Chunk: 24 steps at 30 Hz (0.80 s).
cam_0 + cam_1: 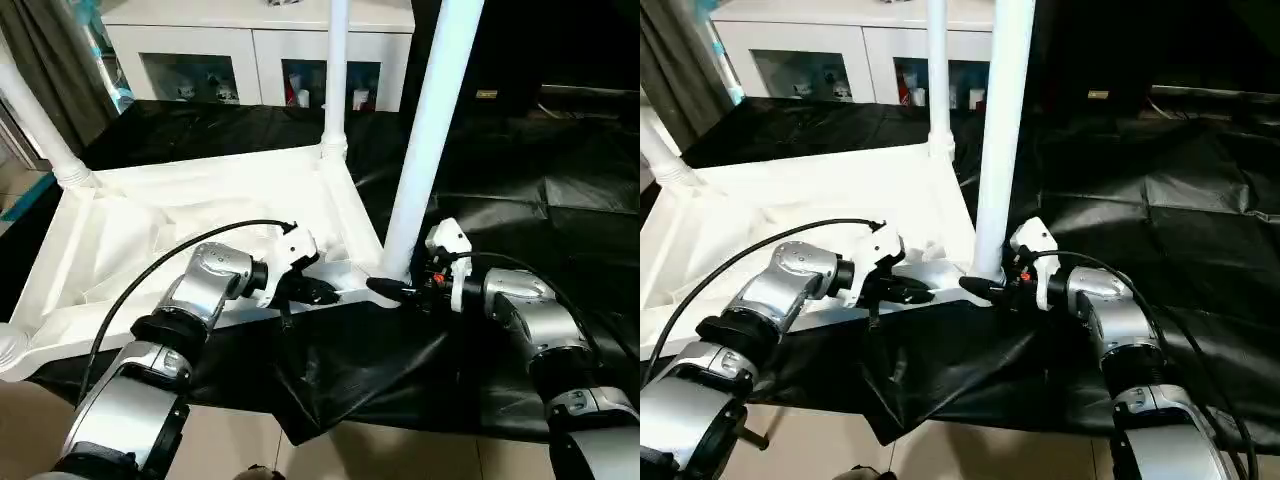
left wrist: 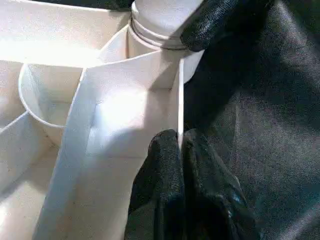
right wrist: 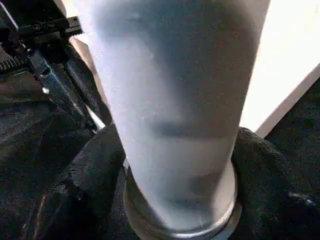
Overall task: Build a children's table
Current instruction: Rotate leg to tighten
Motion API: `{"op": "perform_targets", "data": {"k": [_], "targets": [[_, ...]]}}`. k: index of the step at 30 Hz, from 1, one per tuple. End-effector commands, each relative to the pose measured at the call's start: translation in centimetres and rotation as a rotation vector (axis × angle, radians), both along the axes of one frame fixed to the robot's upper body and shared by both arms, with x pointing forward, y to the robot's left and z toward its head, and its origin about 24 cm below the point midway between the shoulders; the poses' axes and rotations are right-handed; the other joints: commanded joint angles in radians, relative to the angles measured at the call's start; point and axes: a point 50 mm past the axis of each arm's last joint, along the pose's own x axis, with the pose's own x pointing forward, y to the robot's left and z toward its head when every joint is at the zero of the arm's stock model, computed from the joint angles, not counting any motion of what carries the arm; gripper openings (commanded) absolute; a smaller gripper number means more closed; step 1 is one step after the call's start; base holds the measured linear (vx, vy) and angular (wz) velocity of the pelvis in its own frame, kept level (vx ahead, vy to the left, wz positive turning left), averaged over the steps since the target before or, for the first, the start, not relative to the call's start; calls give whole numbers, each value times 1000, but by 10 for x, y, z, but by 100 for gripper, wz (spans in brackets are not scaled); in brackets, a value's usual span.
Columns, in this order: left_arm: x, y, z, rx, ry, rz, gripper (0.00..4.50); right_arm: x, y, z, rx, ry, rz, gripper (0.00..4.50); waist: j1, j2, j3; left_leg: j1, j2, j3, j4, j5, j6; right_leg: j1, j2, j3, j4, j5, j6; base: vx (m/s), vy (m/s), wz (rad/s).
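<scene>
I see the children's table (image 1: 200, 215) upside down on the black sheet (image 1: 520, 190). My left gripper (image 2: 179, 150) pinches its near rim wall; my right gripper (image 1: 392, 289) clasps the near leg (image 1: 430, 130) at its socket, black sheet open beyond.

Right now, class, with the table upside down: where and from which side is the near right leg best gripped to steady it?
Grip the near right leg low, just above its corner socket, coming from the robot's right as the right gripper does. The tube stands upright, and that side is open.
</scene>
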Motion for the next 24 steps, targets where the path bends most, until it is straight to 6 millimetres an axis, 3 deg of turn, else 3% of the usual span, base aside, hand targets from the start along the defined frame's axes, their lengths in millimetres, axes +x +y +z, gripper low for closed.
{"op": "perform_targets", "data": {"k": [1, 7, 9, 10, 12, 13, 15, 17, 20, 24], "targets": [[-3, -8, -2, -5, 13, -31, 0, -4, 18, 0, 33, 5, 94, 293, 2, -12, -73, 31, 67, -30, -66, -182, 84, 46, -70, 39, -50, -132, -273, 0, 0, 0], [-2, -10, -2, -7, -3, -2, 0, -7, 22, -6, 36, 17, 72, 261, 3, -14, -74, 29, 66, -29, -63, -163, 99, 47, -70, 38, -48, -114, -274, 0, 0, 0], [2, -13, -2, -13, -24, 51, 0, -3, 24, -13, 3, 5, -35, 259, 1, -11, -71, 30, 67, -31, -66, -176, 85, 42, -70, 38, -51, -140, -269, 0, 0, 0], [7, -18, -2, -13, -45, 121, 0, 3, 25, -21, -37, -7, -184, 259, -2, -11, -69, 31, 66, -30, -68, -192, 78, 41, -68, 39, -54, -160, -267, 0, 0, 0], [13, -24, -1, -14, -74, 209, 0, 8, 27, -30, -53, 13, -352, 257, -12, -12, -61, 36, 62, -35, -75, -275, 31, 36, -74, 41, -68, -289, -246, 0, 0, 0], [14, -25, -1, -16, -79, 231, 0, 9, 28, -32, -47, 25, -387, 257, -19, -14, -56, 42, 57, -37, -77, -329, 2, 33, -74, 41, -79, -395, -216, 0, 0, 0], [18, -37, -1, -38, -86, 306, 0, 12, 36, -38, -41, 58, -509, 257, -26, -10, -53, 46, 58, -42, -82, -373, -20, 29, -73, 43, -92, -468, -179, 0, 0, 0], [18, -48, -1, -51, -84, 347, 0, 14, 44, -42, -36, 84, -601, 256, -33, -7, -52, 54, 58, -42, -83, -419, -30, 20, -70, 43, -96, -477, -171, 0, 0, 0], [15, -61, -3, -59, -79, 331, 0, 15, 60, -41, -36, 87, -614, 256, -36, -6, -51, 56, 54, -44, -84, -440, -27, 19, -71, 41, -103, -507, -157, 0, 0, 0], [13, -66, -4, -62, -84, 304, 0, 18, 72, -36, -31, 43, -570, 256, -40, -5, -55, 48, 56, -46, -90, -420, -13, 28, -72, 39, -102, -459, -155, 0, 0, 0]]}}
